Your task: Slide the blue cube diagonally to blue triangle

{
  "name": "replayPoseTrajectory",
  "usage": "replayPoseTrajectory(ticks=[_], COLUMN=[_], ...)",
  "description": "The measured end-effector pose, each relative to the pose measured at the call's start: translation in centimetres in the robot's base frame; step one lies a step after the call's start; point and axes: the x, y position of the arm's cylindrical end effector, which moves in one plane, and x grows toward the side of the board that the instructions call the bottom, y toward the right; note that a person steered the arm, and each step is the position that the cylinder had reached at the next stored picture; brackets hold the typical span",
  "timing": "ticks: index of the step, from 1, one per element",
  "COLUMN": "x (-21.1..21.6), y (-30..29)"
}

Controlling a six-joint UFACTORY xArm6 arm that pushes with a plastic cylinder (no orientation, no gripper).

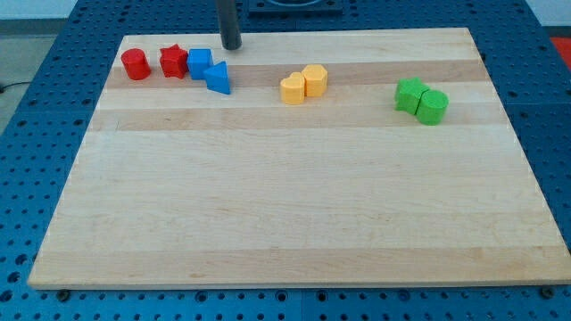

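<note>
The blue cube (199, 63) sits near the board's top left, touching the blue triangle (218, 78), which lies just below and to the right of it. My tip (232, 46) stands on the board just above and to the right of the blue cube, a small gap away from it and above the blue triangle.
A red cylinder (136, 64) and a red star-like block (173, 61) sit left of the blue cube. Two yellow blocks, a heart (292, 88) and a hexagon (314, 79), touch at top centre. A green star-like block (410, 94) and a green cylinder (433, 106) sit at the right. The wooden board (285, 205) lies on a blue perforated table.
</note>
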Motion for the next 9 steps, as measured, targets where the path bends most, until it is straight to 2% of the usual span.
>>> replayPoseTrajectory(ticks=[1, 4, 6, 7, 8, 9], x=[1.6, 8.8, 8.7, 6.6, 7.3, 13.8], y=[-2.4, -2.3, -2.5, -3.4, -5.2, -3.4])
